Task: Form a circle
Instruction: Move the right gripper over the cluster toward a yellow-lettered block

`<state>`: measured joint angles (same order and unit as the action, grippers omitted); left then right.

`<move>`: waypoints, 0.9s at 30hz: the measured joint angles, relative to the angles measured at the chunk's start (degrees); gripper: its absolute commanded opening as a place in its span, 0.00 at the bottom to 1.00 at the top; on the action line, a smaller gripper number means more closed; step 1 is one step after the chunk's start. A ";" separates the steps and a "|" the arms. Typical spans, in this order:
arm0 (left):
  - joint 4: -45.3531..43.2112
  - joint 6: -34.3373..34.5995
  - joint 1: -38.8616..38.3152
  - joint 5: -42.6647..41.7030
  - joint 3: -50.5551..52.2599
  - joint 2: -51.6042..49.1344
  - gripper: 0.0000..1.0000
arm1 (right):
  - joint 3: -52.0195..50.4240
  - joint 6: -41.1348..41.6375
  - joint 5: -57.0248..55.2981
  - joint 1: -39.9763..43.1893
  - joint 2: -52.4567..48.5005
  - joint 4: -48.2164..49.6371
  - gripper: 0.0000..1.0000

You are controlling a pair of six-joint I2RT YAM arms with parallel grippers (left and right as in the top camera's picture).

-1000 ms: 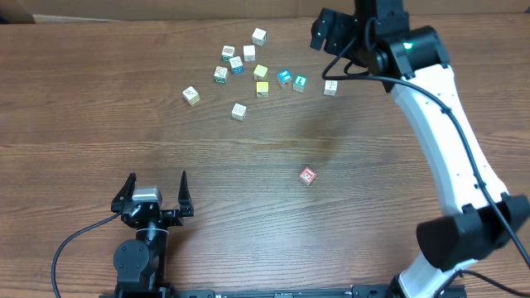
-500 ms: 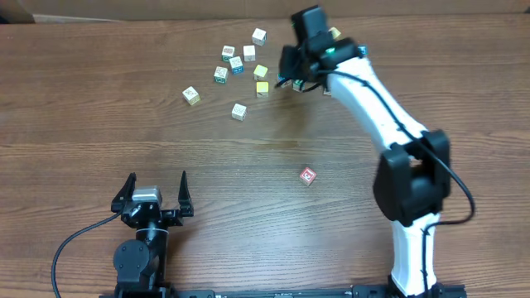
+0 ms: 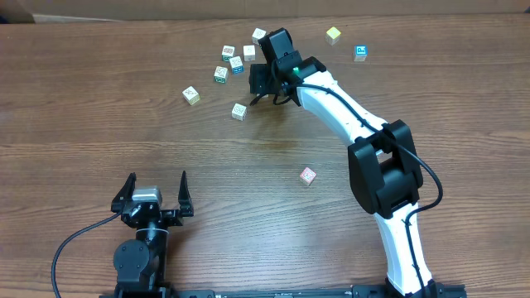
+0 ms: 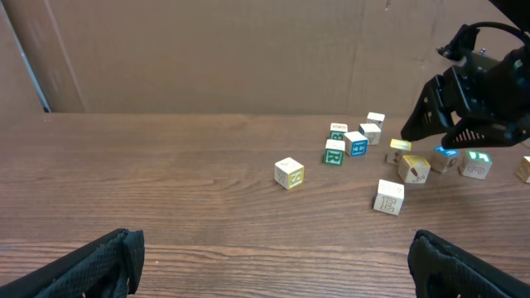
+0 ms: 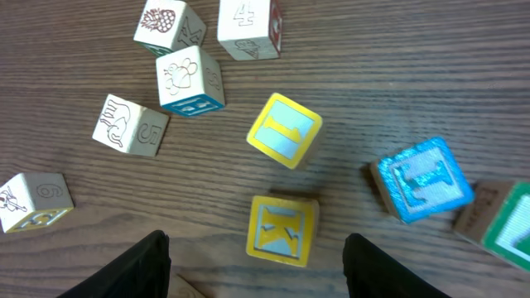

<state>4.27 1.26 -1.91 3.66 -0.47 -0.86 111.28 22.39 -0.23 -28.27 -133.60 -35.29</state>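
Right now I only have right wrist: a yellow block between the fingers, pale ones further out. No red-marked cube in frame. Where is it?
Observer: Overhead shows the red-marked cube alone mid-table, well clear of the block cluster, on the robot's side of it.
Operator: Anything else off on its own?
Observer: Yes, a yellow-green cube and a teal-faced cube sit apart near the far edge, to the robot's right of the right gripper.
Operator: Left arm in the way?
Observer: No. The left gripper is open at the near edge, with nothing between its fingers.
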 measured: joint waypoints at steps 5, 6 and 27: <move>0.00 0.00 0.00 0.00 0.00 0.00 1.00 | 0.00 0.00 -0.02 -0.22 -0.74 2.32 0.72; 0.00 0.00 0.00 0.00 0.00 0.00 1.00 | 0.00 0.00 0.02 -0.24 -1.03 2.60 0.71; 0.00 0.00 0.00 0.00 0.00 0.00 1.00 | 0.00 0.02 -0.02 -0.26 -4.83 3.58 0.47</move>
<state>4.27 1.26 -1.91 3.66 -0.47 -0.86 111.28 22.41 -0.25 -28.53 -138.43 -31.70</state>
